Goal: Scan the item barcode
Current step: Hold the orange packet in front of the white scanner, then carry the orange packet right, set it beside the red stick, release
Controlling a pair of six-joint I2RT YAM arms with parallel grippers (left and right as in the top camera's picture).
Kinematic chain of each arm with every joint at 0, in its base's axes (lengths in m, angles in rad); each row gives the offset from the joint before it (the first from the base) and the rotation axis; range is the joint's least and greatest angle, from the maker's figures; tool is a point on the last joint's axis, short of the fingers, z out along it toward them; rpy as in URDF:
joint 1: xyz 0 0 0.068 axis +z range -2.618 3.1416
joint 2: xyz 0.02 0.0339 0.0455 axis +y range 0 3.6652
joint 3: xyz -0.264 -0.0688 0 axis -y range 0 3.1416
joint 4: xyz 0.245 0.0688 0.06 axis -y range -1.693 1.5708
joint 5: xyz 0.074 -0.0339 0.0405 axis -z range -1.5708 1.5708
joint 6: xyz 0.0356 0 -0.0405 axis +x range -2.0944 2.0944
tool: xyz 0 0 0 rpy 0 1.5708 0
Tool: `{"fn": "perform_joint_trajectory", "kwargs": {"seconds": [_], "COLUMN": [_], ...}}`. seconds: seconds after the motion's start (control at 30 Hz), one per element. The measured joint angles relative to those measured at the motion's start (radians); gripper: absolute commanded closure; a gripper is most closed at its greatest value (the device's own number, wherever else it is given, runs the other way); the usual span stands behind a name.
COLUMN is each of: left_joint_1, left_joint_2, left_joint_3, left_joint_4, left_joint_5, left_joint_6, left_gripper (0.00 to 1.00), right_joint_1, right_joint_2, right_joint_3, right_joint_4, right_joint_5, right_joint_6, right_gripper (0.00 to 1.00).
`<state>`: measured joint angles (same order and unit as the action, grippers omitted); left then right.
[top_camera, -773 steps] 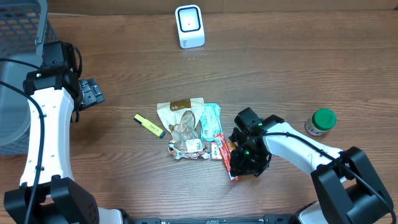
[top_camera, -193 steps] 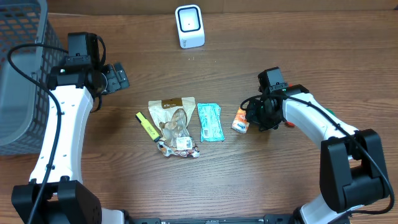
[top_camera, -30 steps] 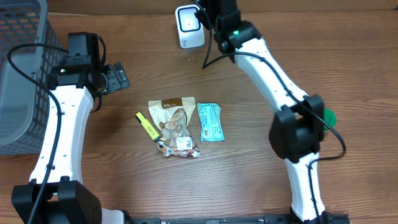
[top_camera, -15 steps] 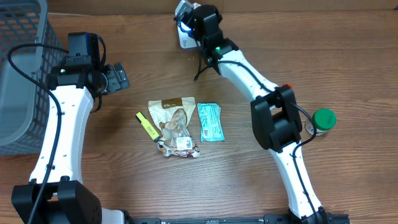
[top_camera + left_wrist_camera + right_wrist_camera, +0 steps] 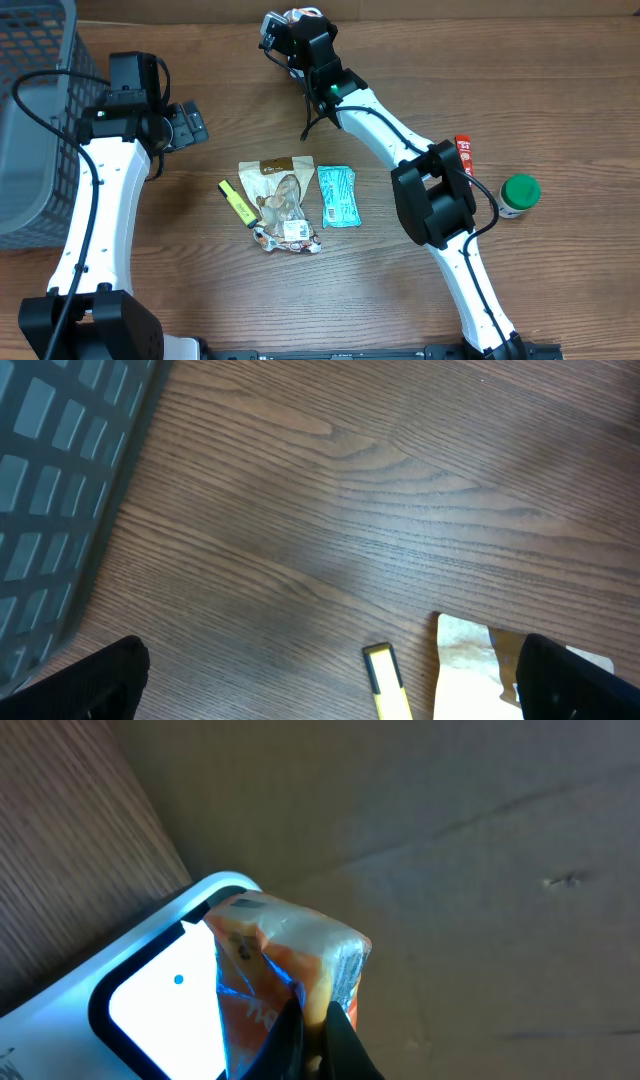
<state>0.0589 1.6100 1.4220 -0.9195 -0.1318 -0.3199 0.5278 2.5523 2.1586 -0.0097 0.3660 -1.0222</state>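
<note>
My right tool is pinched tight on the orange snack packet, holding it right up against the lit face of the white scanner at the far edge of the surface. My left tool hangs spread wide near the grey basket.

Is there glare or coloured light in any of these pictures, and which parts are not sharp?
Right wrist: the scanner face glows white, nearly blown out, and casts blue light on the orange packet held in the right pincer; the cardboard behind is dim. Left wrist: the wooden table is sharp, the dark fingertips at the bottom corners are blurred. Overhead: even light, no glare.
</note>
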Motion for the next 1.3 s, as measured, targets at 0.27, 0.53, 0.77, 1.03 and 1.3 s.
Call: {"fn": "perform_joint_trajectory", "kwargs": {"seconds": [0.27,0.53,0.77,1.03,1.3], "left_joint_1": [0.000,0.000,0.000,0.000,0.000], "left_joint_2": [0.000,0.000,0.000,0.000,0.000], "left_joint_3": [0.000,0.000,0.000,0.000,0.000], "left_joint_4": [0.000,0.000,0.000,0.003,0.000], "left_joint_5": [0.000,0.000,0.000,0.000,0.000], "left_joint_6": [0.000,0.000,0.000,0.000,0.000], "left_gripper": [0.00,0.00,0.00,0.00,0.00], "right_joint_1": [0.000,-0.001,-0.002,-0.095,-0.283], "right_joint_2": [0.031,0.031,-0.128,-0.470,-0.446], "right_joint_3": [0.000,0.000,-0.005,0.032,-0.248], "right_joint_4": [0.000,0.010,-0.317,-1.129,-1.374], "right_joint_5": [0.001,0.005,0.003,-0.142,-0.281], "right_joint_6": [0.000,0.114,0.384,0.761,0.990], "right_gripper": [0.96,0.97,0.96,0.88,0.89]}}
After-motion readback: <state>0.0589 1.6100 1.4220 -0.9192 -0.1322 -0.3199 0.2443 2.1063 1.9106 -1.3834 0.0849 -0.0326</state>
